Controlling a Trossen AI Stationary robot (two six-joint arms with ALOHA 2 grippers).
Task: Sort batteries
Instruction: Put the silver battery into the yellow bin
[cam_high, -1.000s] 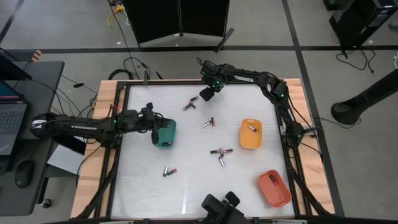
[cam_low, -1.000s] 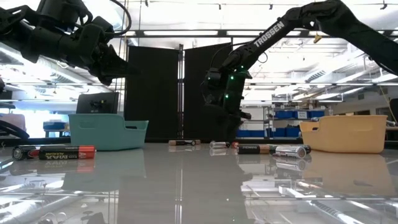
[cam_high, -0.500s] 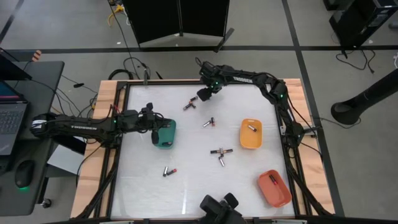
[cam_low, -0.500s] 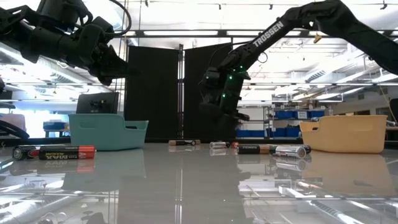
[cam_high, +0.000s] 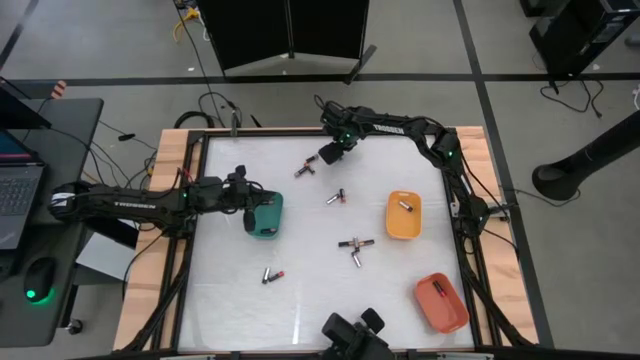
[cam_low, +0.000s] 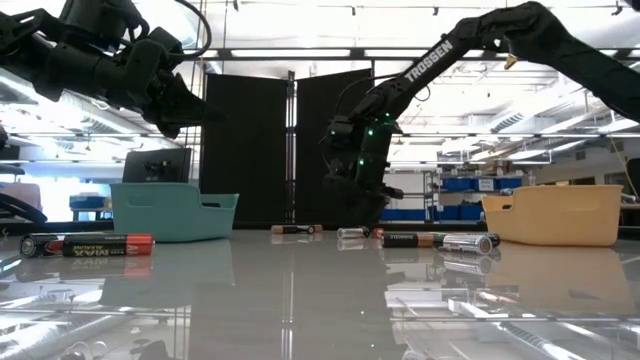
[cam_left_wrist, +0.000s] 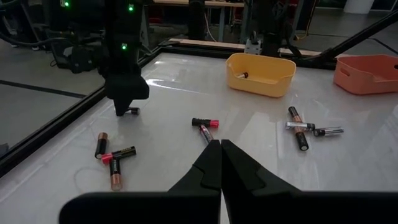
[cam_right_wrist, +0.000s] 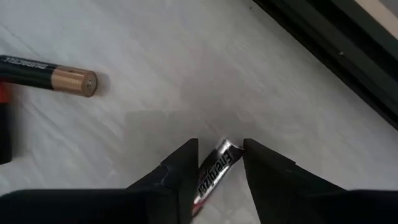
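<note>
Several small batteries lie loose on the white table: a group of three near the far edge, two (cam_high: 335, 197) mid-table, a crossed group (cam_high: 355, 248) and two (cam_high: 272, 274) nearer. My right gripper (cam_high: 329, 154) is low by the far edge and open. Its fingers stand on either side of a silvery battery (cam_right_wrist: 214, 169) that lies on the table. My left gripper (cam_high: 252, 212) hangs shut and empty above the green tray (cam_high: 270, 222). The yellow tray (cam_high: 404, 228) and the red tray (cam_high: 448, 312) each hold a battery. My right gripper (cam_right_wrist: 219, 144) comes from above with a finger (cam_right_wrist: 183, 168) close on each long side of the silvery battery's body (cam_right_wrist: 217, 163). The battery lies flat on the table. I cannot tell whether the fingers touch it.
The table's black frame (cam_right_wrist: 323, 37) runs just beyond my right gripper. A copper-ended battery (cam_right_wrist: 56, 78) lies close to it. In the low view, labelled batteries (cam_low: 90, 244) lie at the left, in front of the green tray (cam_low: 175, 212).
My right gripper has come down toward the table by the far edge, and shifted slightly toward the table's left, over the silvery battery. The batteries and trays have stayed where they were.
</note>
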